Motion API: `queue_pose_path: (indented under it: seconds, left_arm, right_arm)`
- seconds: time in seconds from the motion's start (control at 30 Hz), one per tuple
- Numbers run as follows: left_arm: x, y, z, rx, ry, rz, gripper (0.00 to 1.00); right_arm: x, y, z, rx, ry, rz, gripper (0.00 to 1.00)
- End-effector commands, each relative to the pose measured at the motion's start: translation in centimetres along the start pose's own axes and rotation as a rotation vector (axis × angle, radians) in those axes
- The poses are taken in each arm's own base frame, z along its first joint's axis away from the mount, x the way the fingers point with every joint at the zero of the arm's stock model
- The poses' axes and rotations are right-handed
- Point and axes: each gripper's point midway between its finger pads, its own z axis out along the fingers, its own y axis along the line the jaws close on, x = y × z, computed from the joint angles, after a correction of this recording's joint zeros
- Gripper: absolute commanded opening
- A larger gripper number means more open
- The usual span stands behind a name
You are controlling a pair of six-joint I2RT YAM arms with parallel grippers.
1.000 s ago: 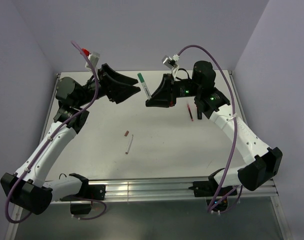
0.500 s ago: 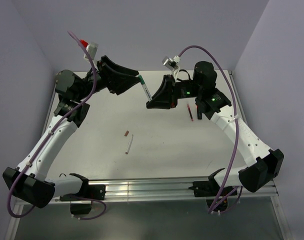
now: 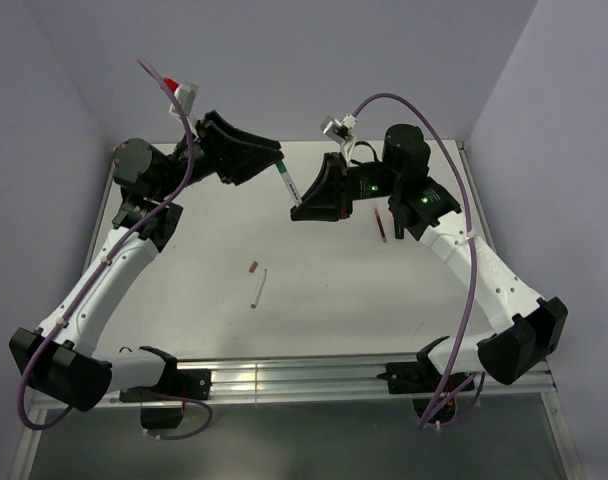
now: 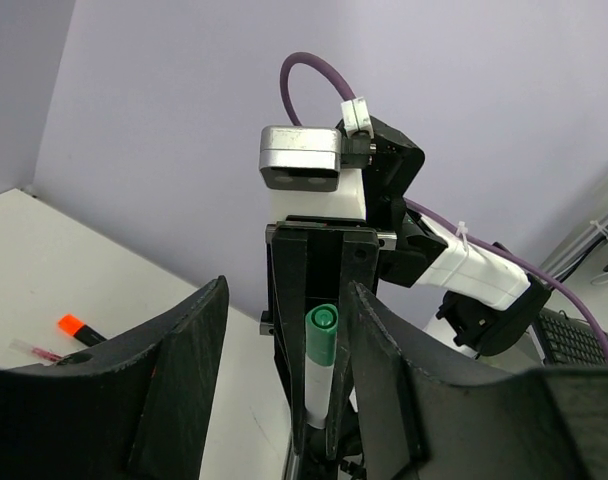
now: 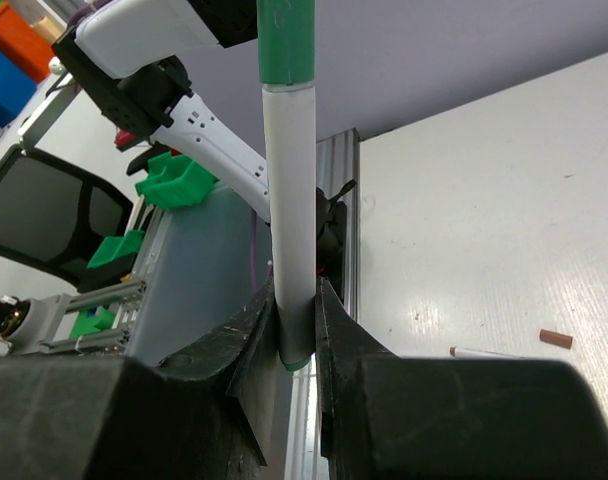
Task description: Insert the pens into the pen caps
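My right gripper is shut on the lower end of a white pen, held up off the table. A green cap sits on the pen's upper end. My left gripper is open, and its fingers straddle that green cap with a gap on each side. On the table lie a second white pen, a brownish-red cap and a dark red pen. The left wrist view shows a black marker's orange tip.
The aluminium rail with both arm bases runs along the table's near edge. Walls close in the table at the back and on both sides. The right arm's purple cable arcs above its wrist.
My left gripper has moved only a little at the pen's capped end, its jaws narrowing around the green cap. My right gripper has hardly moved and still holds the pen.
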Motion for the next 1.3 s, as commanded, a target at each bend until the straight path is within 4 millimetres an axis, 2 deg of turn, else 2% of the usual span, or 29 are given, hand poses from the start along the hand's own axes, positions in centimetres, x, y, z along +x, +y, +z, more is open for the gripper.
queue_pose_path:
  seconds: [0.0,0.13,0.4,0.67,0.77,0.87,0.9,1.07,1.27]
  left_arm:
    - [-1.6,-2.0,0.2,0.061,-0.028,0.039,0.55]
    - [-0.9,-1.8,0.2,0.062,-0.013,0.019,0.50]
    - [-0.6,-2.8,0.1,0.102,0.002,0.029,0.39]
    - [0.1,-2.6,0.2,0.099,0.021,0.014,0.35]
    - [0.3,-2.4,0.2,0.090,0.026,0.009,0.25]
    - [0.6,-2.0,0.1,0.075,0.028,0.002,0.10]
    - [0.6,-1.9,0.1,0.072,0.027,-0.002,0.00]
    - [1.6,-0.6,-0.2,0.021,0.022,-0.072,0.00]
    - [2.2,1.2,-0.4,-0.072,-0.008,-0.173,0.00]
  right_arm:
    - [-0.2,0.2,0.2,-0.003,-0.006,-0.032,0.00]
    - [-0.3,-0.1,0.3,-0.001,-0.004,-0.022,0.00]
    - [0.0,-1.0,0.6,0.014,0.003,-0.006,0.00]
    - [-0.4,-0.8,0.6,0.018,0.001,-0.013,0.00]
    - [-0.5,-0.6,0.5,0.019,-0.001,-0.019,0.00]
    - [-0.7,-0.3,0.3,0.021,-0.007,-0.033,0.00]
    - [-0.9,-0.1,0.3,0.020,-0.010,-0.042,0.00]
    - [-1.9,0.4,0.1,0.041,-0.031,-0.081,0.00]
    - [-3.2,-0.7,-0.2,0.138,-0.067,-0.108,0.00]
